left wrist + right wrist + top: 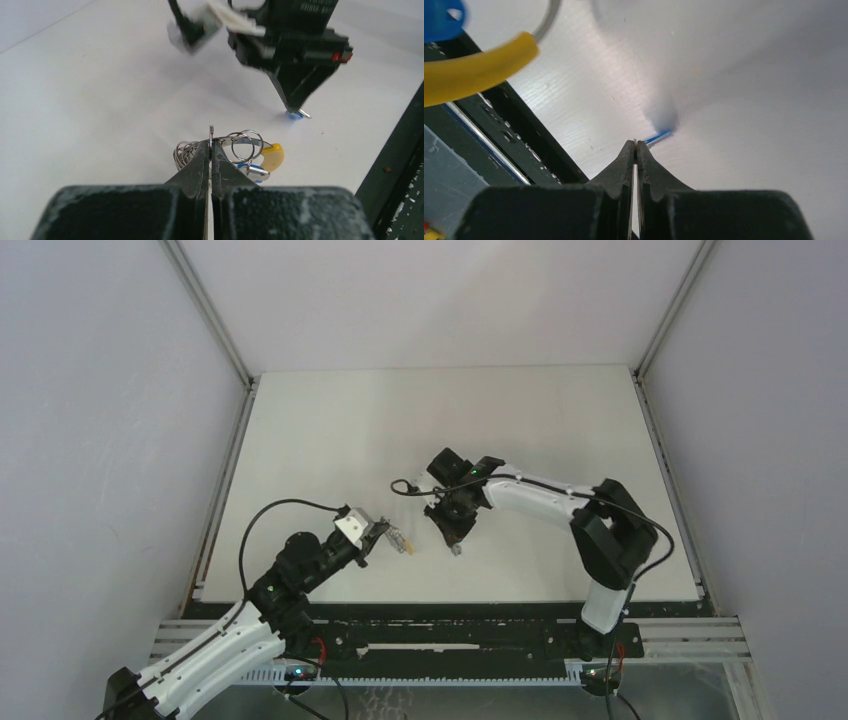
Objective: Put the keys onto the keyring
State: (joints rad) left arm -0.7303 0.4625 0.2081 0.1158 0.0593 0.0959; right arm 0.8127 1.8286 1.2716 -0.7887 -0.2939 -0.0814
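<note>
The keyring (242,139) is a tangle of thin silver wire loops with one yellow curved piece (273,156). It sits low over the table (330,440), at about 7 o'clock from the table's centre. The left gripper (211,149) has its jaws clenched on one wire of the ring. A blue-headed key (254,171) hangs at the ring's 5 o'clock.

A second key (296,115) lies at 3 o'clock from the ring, down on the table. The right gripper (636,145) points down at it with its jaws pressed together, and they seem to nip the key's thin edge.

Expect both pieces to be very light, stiff and slippery. The wire will likely spring and swing, and the key may twist or pop out. Hold the key by its plastic head, leaving free the end that must thread. Keep the ring gripped away from its opening.
</note>
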